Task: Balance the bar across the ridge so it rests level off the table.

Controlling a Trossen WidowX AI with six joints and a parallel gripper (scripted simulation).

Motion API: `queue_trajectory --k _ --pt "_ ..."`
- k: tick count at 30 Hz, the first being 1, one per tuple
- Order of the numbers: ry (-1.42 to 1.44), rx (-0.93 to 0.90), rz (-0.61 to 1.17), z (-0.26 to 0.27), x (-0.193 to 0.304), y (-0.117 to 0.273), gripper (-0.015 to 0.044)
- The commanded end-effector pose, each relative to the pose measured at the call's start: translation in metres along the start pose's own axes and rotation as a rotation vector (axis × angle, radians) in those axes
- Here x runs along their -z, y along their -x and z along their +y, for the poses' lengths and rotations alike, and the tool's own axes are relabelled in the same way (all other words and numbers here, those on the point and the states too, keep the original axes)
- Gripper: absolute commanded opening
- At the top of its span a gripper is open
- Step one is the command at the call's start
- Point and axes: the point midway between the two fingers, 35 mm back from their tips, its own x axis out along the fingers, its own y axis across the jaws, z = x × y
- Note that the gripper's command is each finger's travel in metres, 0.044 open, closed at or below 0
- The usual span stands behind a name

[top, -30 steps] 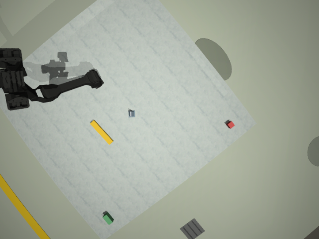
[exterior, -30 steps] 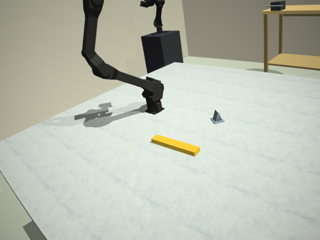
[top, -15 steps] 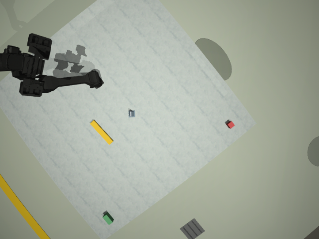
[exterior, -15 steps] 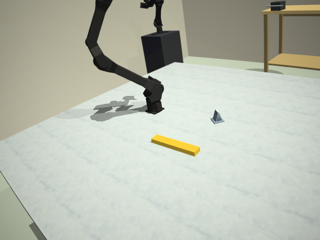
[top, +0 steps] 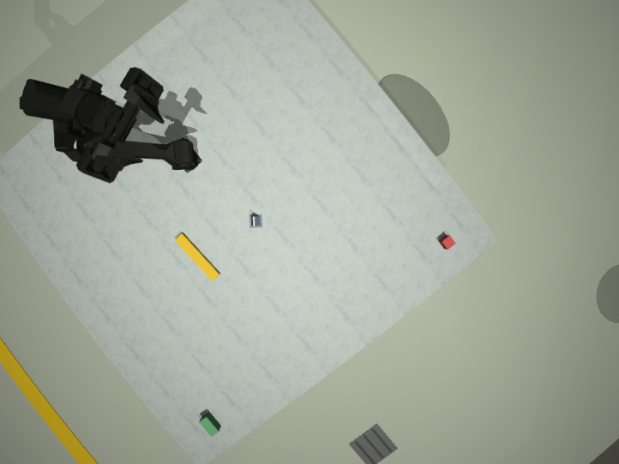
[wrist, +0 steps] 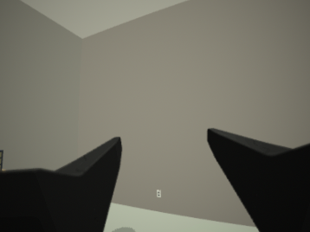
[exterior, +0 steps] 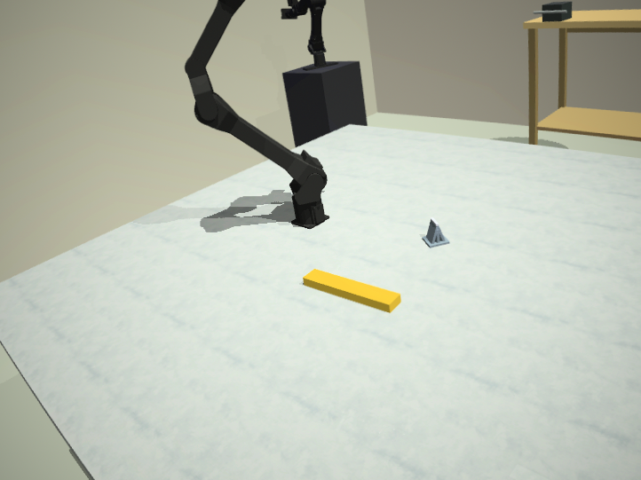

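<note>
Bar down on the table, off its ridge
The bar lies flat near the ridge, not touching it; the claw, well apart from both, stands wide with nothing between its fingers.

So the arm is folded up high in the upper left of the top view, pincer open, fingers apart.

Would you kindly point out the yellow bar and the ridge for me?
Yellow bar [top: 197,256] [exterior: 351,288]: top and exterior views, upper face.
Ridge [top: 256,220] [exterior: 434,233]: top and exterior views, sloping body.
</note>
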Motion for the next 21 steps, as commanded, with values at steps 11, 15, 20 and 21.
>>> queue_trajectory --k 11,15,20,21 --pt "0.207 0.063 0.228 0.006 0.073 -0.043 0.0315" --pt "0.263 0.081 0.300 0.001 0.096 -0.053 0.0315" --pt "0.342 0.089 0.373 -0.006 0.119 -0.060 0.0315" --pt "0.354 0.093 0.392 -0.007 0.125 -0.062 0.0315"
